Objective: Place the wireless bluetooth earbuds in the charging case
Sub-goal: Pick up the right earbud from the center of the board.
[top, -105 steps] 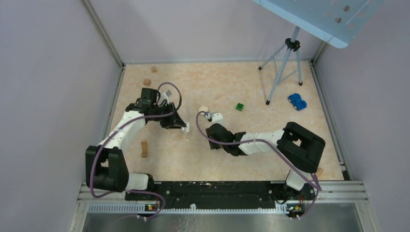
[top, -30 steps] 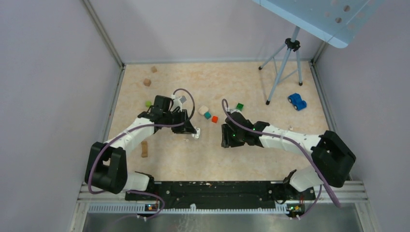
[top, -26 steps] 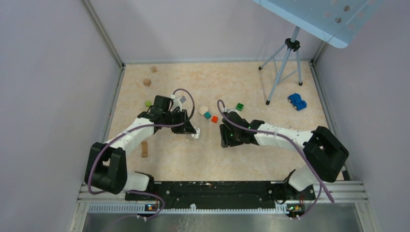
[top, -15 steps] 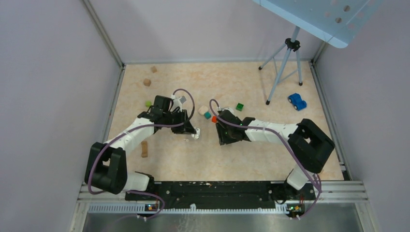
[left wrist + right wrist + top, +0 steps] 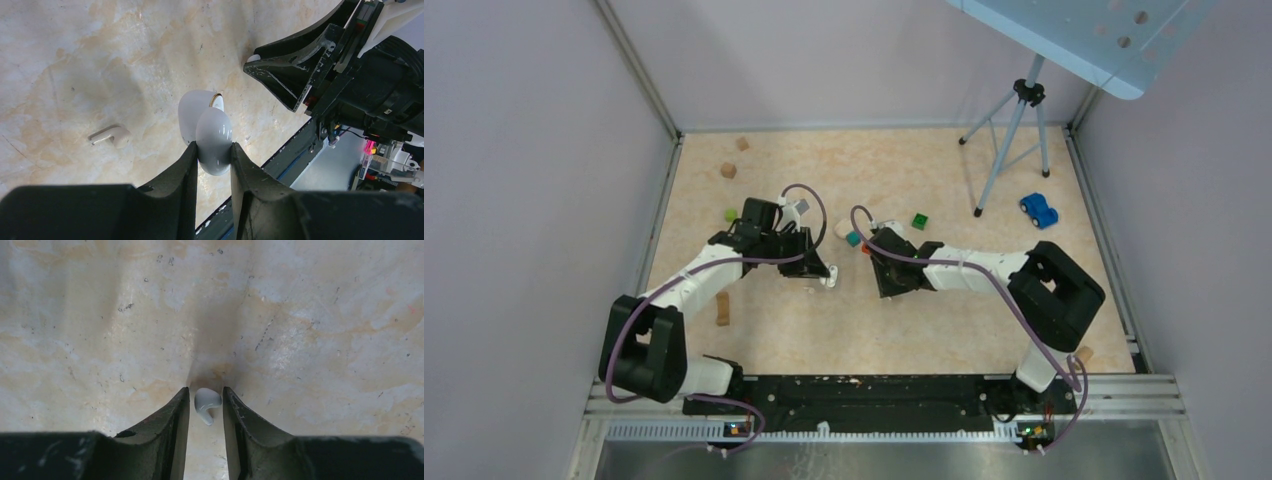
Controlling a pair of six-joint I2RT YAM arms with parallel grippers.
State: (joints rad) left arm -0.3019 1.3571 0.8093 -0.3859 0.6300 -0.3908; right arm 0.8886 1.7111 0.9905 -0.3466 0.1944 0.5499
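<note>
Ok so the step in hand looks like the pick. The right claw (image 5: pixel 205 392) is down at the table (image 5: pixel 310 315) with one earbud (image 5: pixel 206 401) sitting right between its tips. The jaws are only slightly apart. One finger looks to be touching the bud and a sliver of table shows on the other side, so I'd call it bracketed, not pinched yet.

The left claw (image 5: pixel 213 146) is clamped tight on the charging case (image 5: pixel 212 132) and holds it up off the table. The lid looks swung open, but I can't see the inside from that wrist view. The other earbud (image 5: pixel 111 136) lies flat on the table, a little off to the side of the case.

How I'd do it well:
- Squeeze on the fat rounded head, not the stem. That stem curls down between the fingers, and a grip there would probably twist the bud.
- Close gently. It's a smooth little thing and could easily squirt out sideways.
- Lift straight up before carrying it over.
- Check which way the stem points, since it has to go down into the case's socket.
- The left side should hold the case steady with its opening facing the right claw.
</note>
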